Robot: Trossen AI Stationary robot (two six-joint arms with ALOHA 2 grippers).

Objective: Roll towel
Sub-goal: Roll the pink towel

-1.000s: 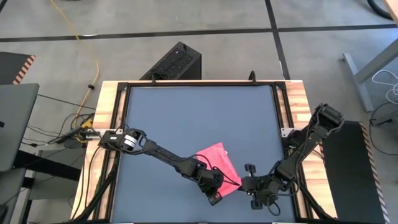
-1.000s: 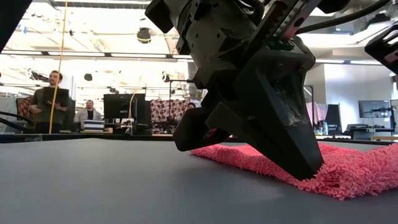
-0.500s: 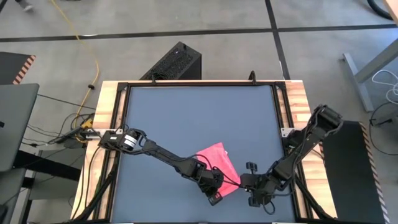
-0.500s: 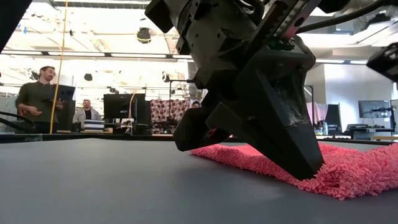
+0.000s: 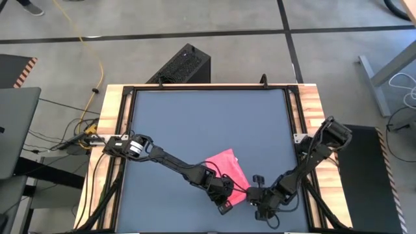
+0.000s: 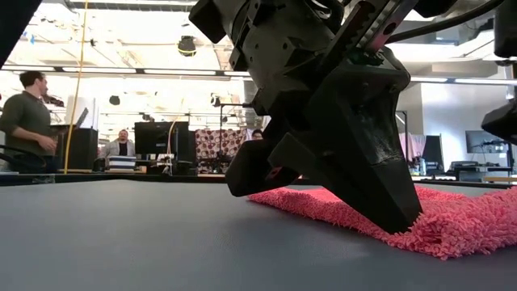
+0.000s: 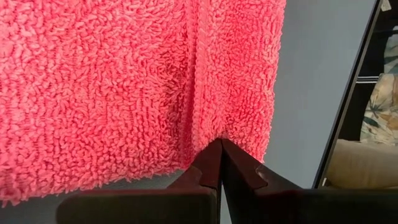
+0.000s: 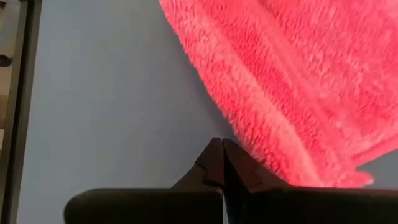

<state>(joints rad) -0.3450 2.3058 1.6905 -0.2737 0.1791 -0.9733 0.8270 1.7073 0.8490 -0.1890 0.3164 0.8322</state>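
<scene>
A small bright pink terry towel (image 5: 225, 167) lies on the dark grey tabletop (image 5: 208, 123) in the lower middle of the high view, tilted like a diamond, its lower corner between the two arms. The left gripper (image 5: 227, 197), at the end of the dark left arm that reaches in from the left edge of the table, sits on the towel's lower edge. In the left wrist view its fingers (image 7: 208, 167) are pressed together, tips right at the towel's (image 7: 124, 87) near hem where a crease runs up the pile (whether any cloth is pinched between them cannot be told).

The right gripper (image 5: 250, 194) comes in from the lower right of the high view and sits just beside the towel's lower right corner. In the right wrist view its fingers (image 8: 214, 163) are likewise pressed together, tips at the towel's (image 8: 292, 81) edge over bare tabletop.

In the low view the left gripper (image 6: 388, 214) fills the centre, its tip down on the pink pile (image 6: 452, 222). A person (image 6: 24, 121) stands at the far left.
</scene>
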